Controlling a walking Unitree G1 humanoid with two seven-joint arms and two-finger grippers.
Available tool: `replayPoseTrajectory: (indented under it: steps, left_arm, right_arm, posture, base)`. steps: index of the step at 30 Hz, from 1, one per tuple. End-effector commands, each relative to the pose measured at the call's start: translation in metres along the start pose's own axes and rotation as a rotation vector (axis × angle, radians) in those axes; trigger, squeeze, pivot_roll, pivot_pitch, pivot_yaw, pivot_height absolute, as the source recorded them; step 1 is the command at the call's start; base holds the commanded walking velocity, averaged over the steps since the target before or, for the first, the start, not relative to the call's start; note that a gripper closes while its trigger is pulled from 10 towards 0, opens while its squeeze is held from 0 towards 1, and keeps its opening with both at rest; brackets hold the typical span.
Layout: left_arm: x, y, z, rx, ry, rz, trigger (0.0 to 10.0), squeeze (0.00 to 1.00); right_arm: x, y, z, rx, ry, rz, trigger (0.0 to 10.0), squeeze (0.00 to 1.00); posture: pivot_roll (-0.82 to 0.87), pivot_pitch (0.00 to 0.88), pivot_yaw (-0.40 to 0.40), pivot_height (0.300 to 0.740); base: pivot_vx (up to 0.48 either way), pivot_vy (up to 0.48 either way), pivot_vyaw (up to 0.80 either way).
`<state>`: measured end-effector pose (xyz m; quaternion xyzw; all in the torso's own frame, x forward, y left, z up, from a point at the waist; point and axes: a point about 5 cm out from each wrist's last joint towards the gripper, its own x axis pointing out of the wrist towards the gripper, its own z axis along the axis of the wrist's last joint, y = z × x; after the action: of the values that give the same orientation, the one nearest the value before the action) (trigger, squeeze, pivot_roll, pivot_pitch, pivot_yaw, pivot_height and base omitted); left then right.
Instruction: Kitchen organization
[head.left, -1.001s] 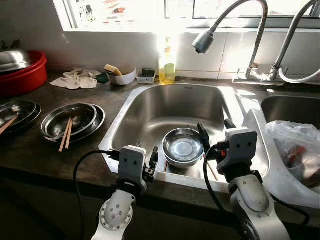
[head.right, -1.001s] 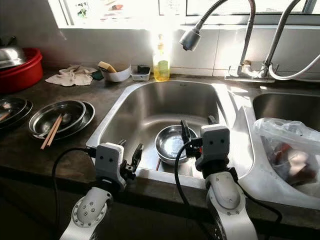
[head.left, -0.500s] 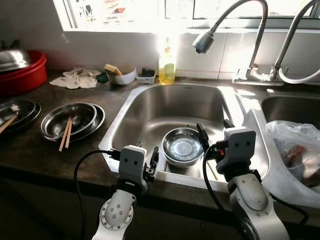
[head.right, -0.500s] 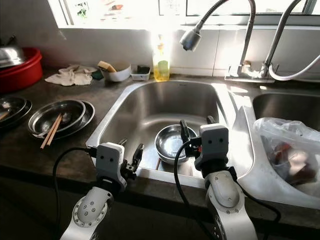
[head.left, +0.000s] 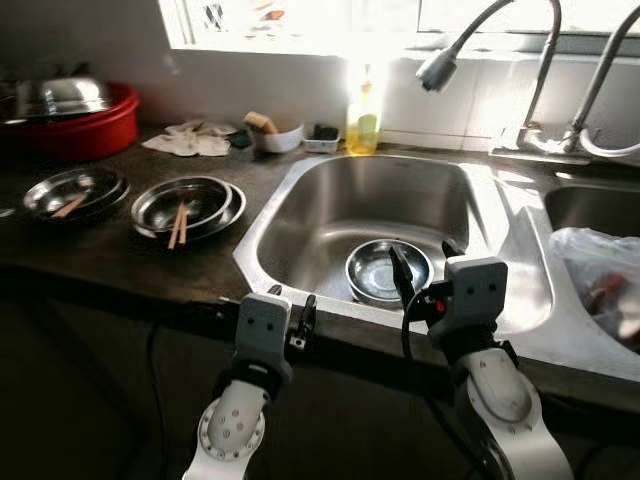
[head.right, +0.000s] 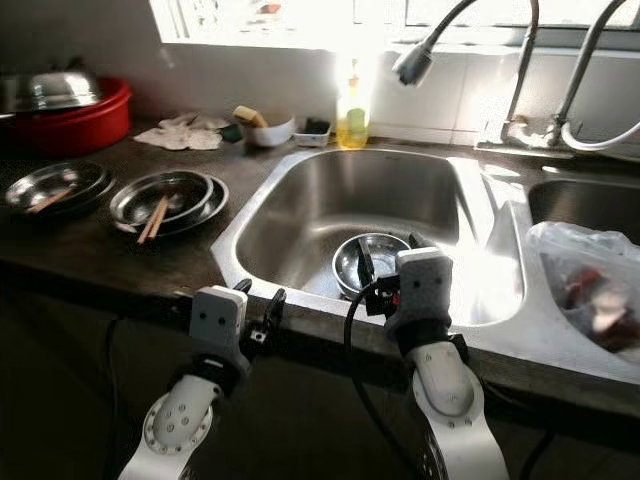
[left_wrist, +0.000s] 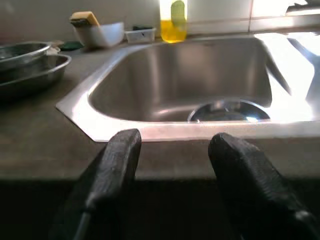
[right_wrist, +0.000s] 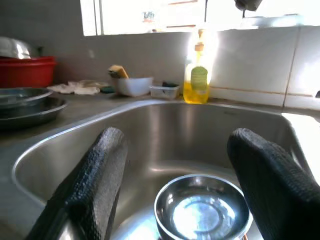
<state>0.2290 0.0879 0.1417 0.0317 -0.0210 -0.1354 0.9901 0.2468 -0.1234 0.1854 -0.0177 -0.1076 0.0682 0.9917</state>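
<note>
The right gripper holds its two black fingers spread wide with nothing between them, hanging over the near rim of the sink; just ahead of and below the tips sits the steel bowl, upright on the sink floor with a little water shining in it. The left gripper is parted too and empty, poised at the counter's front edge, with the sink rim just beyond its tips and the bowl farther in. Out past the fingers, against the back wall, stand the yellow soap bottle and a white dish with a sponge; away beyond the left gripper lie stacked steel plates with chopsticks across them and a red basin. The step in hand looks like backing away from the sink and turning left. To pick up the bowl instead, lower the right fingers so one goes inside the rim and one outside, pinch the near wall, and lift level so the water stays in
</note>
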Motion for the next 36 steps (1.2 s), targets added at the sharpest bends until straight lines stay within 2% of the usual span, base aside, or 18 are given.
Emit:
replayPoseTrajectory:
  steps: [1, 8, 12, 36]
  left_arm:
    - [0.0015, 0.0011, 0.0052, 0.012, -0.019, 0.002, 10.0, 0.0]
    - [0.0017, 0.002, 0.0051, 0.014, -0.02, 0.005, 10.0, 0.0]
    - [0.0027, 0.0033, 0.0061, 0.007, -0.024, 0.018, 10.0, 0.0]
    - [0.0047, 0.0044, 0.0075, 0.018, -0.03, 0.025, 10.0, 0.0]
  right_arm:
    - [0.0011, 0.0014, 0.0006, 0.008, 0.004, 0.001, 10.0, 0.0]
    - [0.0017, 0.0017, 0.0006, 0.008, 0.002, 0.002, 10.0, 0.0]
    - [0.0025, 0.0023, 0.0012, -0.01, 0.0, 0.011, 10.0, 0.0]
    - [0.0064, 0.0044, 0.0009, -0.022, -0.003, 0.028, 10.0, 0.0]
  posture:
    - [0.03, 0.02, 0.011, 0.74]
    - [0.03, 0.02, 0.011, 0.74]
    - [0.03, 0.02, 0.011, 0.74]
    - [0.04, 0.007, 0.009, 0.74]
  base:
    - [-0.315, 0.0, 0.0]
    - [-0.305, 0.0, 0.0]
    - [0.0, 0.0, 0.0]
    - [0.0, 0.0, 0.8]
